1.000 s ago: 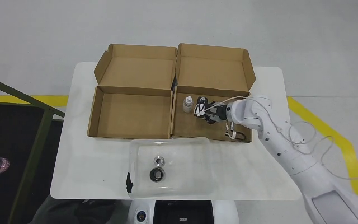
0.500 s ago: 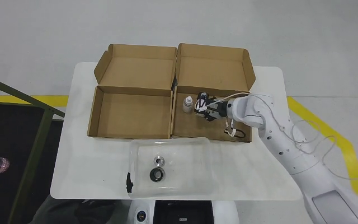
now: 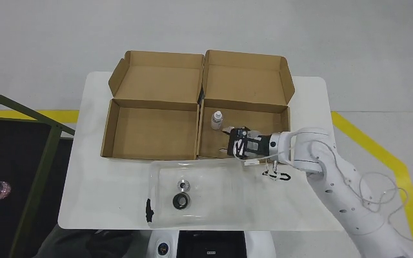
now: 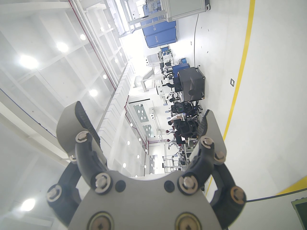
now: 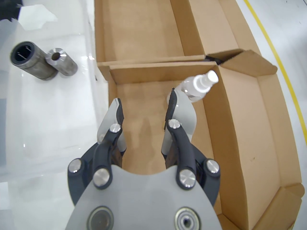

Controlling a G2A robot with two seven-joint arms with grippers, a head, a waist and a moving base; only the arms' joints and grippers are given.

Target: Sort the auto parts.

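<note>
Now the right gripper [image 3: 233,143] [image 5: 144,101] is held over the right cardboard box [image 3: 264,122] [image 5: 239,120], close to its front wall. Its fingers are spread partway, and nothing is held between them. A white spray bottle [image 3: 217,120] [image 5: 199,86] is stood upright in the same box, in the back corner next to the left cardboard box [image 3: 151,132] [image 5: 139,25]. The bottle is near the gripper but is not touched by it.

Two auto parts are kept in the clear tray [image 3: 213,206] [image 5: 60,108] in front of the boxes. A big metal tube [image 3: 181,201] [image 5: 31,59] and a small metal tube [image 3: 184,186] [image 5: 62,62] are laid side by side there, and they are seen touching in the right wrist view. Both boxes and the tray are set on the white table [image 3: 90,161].

The left gripper [image 4: 144,118] is turned toward a big bright hall. Its fingers are spread wide, and nothing is held in them.
</note>
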